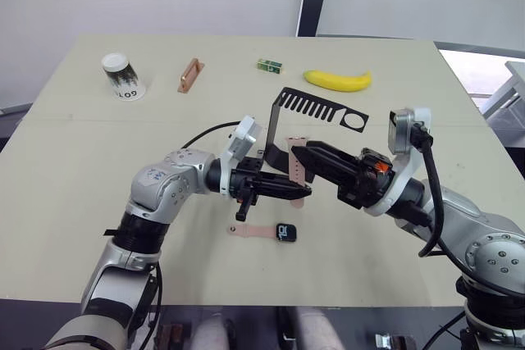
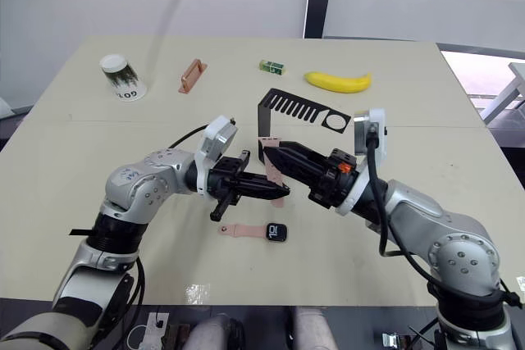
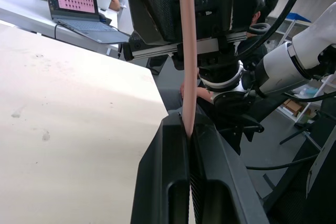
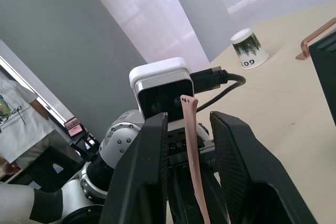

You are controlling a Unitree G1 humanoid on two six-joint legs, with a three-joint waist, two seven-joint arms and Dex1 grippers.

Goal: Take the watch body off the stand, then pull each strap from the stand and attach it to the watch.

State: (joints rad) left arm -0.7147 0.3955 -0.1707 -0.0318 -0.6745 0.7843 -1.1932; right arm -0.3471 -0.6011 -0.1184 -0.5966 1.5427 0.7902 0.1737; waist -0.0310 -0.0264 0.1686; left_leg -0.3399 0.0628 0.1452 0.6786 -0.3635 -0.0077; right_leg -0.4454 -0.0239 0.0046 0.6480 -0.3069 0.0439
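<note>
A: Watch body (image 1: 286,233) lies flat on the surface (image 1: 66,161), in front of the stand (image 1: 283,133), nearer to the robot. One strap (image 1: 250,231) is already joined to it and points toward the robot's left.

B: And the second strap?

A: In the left eye view the second strap (image 1: 299,168) stands almost upright just in front of the stand's upright. The left tool (image 1: 302,193) is clenched on its lower end. The right tool (image 1: 302,154) reaches in from the other side, with its tips at the upper part of this strap.

B: What is behind the stand?

A: In the right eye view, well behind the stand, I see a banana (image 2: 337,81) and a small green box (image 2: 271,65). Further to the robot's left of them lie a copper bar (image 2: 190,75) and an overturned paper cup (image 2: 122,76).

B: The left wrist view?

A: There the two black fingers (image 3: 168,182) are pressed together on the pink band, which rises straight up from between them. Behind the band the right arm is seen, and a laptop (image 3: 79,9) far behind.

B: And the right wrist view?

A: The right tool's fingers (image 4: 152,177) stand apart, released, and the band runs through the gap between them. I cannot tell if it touches either finger. Its free end with small notches is in front of the left arm's camera housing (image 4: 160,87). The cup is further back on the surface.
</note>
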